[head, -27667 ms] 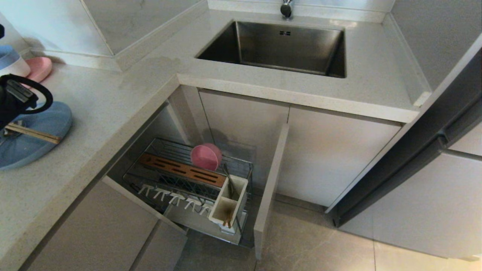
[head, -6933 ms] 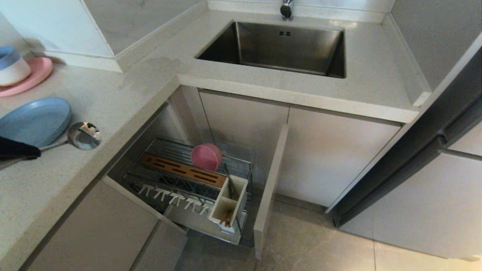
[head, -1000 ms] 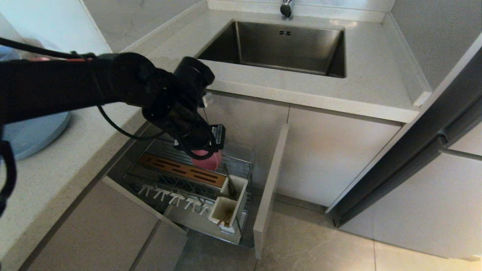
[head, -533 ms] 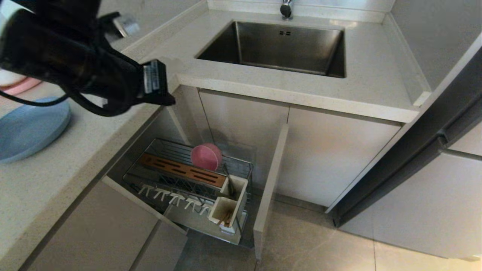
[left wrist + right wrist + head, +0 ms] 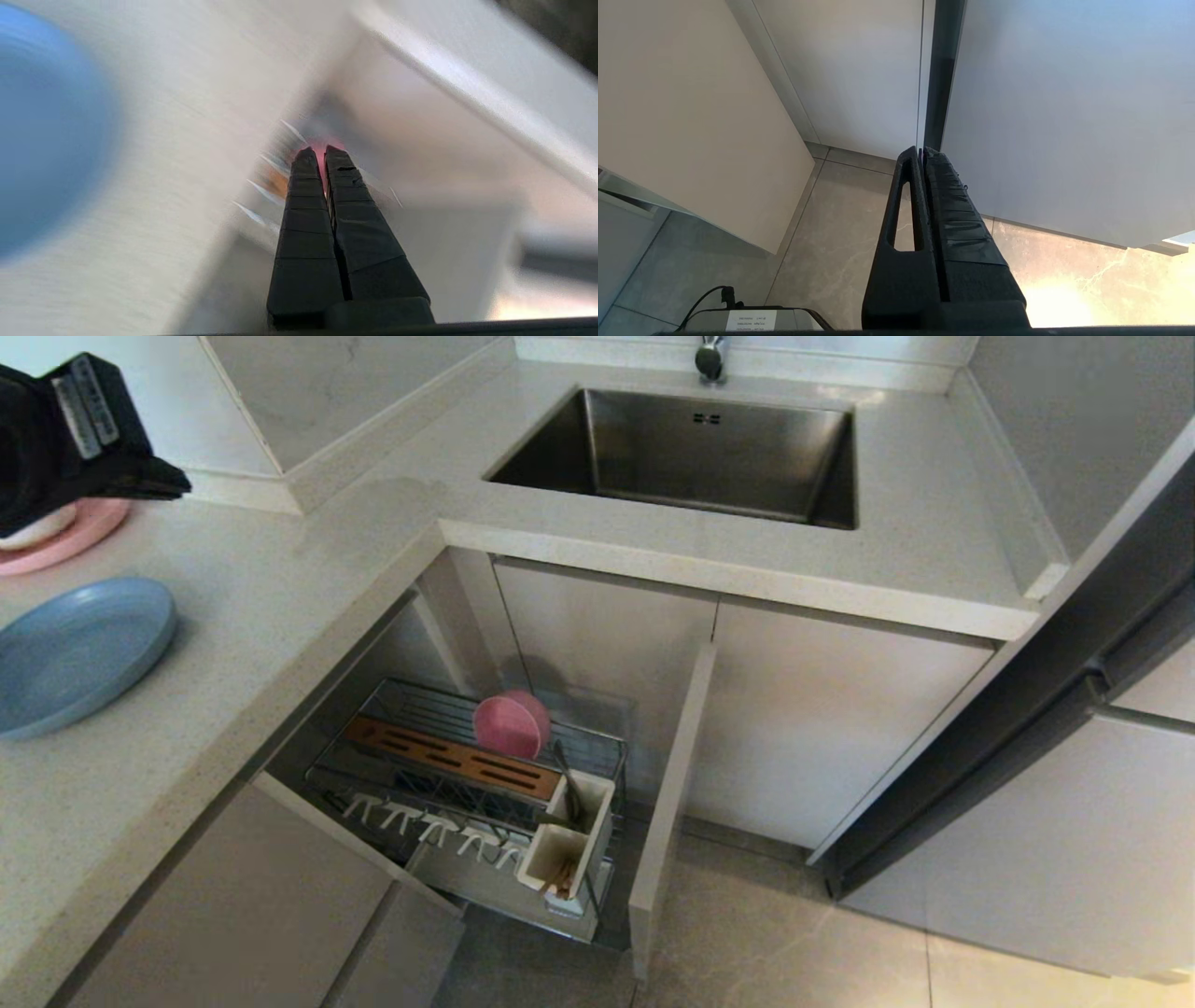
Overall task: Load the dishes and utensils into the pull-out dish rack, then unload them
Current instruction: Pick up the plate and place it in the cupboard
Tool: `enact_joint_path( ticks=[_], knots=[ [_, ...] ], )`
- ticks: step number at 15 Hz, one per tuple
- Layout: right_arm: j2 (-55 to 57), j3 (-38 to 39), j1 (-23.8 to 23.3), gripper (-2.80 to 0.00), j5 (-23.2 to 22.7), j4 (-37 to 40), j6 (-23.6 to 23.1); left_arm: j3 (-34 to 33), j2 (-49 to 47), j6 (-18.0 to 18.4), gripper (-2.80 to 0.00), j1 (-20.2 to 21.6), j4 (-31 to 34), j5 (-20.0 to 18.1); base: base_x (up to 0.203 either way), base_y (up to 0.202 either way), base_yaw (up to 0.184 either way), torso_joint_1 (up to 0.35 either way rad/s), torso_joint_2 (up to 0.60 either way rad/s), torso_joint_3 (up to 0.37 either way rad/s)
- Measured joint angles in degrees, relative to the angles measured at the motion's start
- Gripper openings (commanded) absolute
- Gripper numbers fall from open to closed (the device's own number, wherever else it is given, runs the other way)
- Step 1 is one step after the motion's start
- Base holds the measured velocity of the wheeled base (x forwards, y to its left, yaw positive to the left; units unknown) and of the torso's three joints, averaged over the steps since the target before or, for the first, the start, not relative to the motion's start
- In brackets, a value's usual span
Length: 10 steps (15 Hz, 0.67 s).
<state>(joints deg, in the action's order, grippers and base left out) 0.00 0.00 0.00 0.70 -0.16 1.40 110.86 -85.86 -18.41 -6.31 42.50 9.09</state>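
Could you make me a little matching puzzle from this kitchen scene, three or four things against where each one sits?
Things:
1. pink bowl
2. blue plate
3. chopsticks
4. left gripper

Places:
A. on the countertop
B. in the air above the counter, shut and empty
C. tilted on edge in the pull-out dish rack
D. in the white utensil box

Pairs: 1-C, 2-A, 3-D, 4-B
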Motion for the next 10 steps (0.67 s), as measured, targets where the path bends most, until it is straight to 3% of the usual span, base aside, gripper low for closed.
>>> enact_joint_path(
  ticks=[3, 5, 9, 10],
  knots=[
    [0.0, 0.0, 0.0, -2.8, 0.01, 0.0, 0.0, 0.11, -1.84, 0.09, -2.8, 6.06, -4.89, 6.44, 0.0, 0.0, 0.0, 0.0, 0.0, 0.0],
    [0.0, 0.0, 0.0, -2.8, 0.01, 0.0, 0.0, 0.3, -4.24, 0.02, -2.8, 7.88, -7.65, 13.11, 0.0, 0.0, 0.0, 0.0, 0.0, 0.0],
    [0.0, 0.0, 0.0, -2.8, -0.01, 0.0, 0.0, 0.63, -10.02, 0.46, -2.8, 9.63, -11.22, 21.2, 0.0, 0.0, 0.0, 0.0, 0.0, 0.0],
    [0.0, 0.0, 0.0, -2.8, 0.01, 0.0, 0.0, 0.66, -11.72, 0.69, 0.0, 9.83, -11.71, 22.51, 0.0, 0.0, 0.0, 0.0, 0.0, 0.0]
  ],
)
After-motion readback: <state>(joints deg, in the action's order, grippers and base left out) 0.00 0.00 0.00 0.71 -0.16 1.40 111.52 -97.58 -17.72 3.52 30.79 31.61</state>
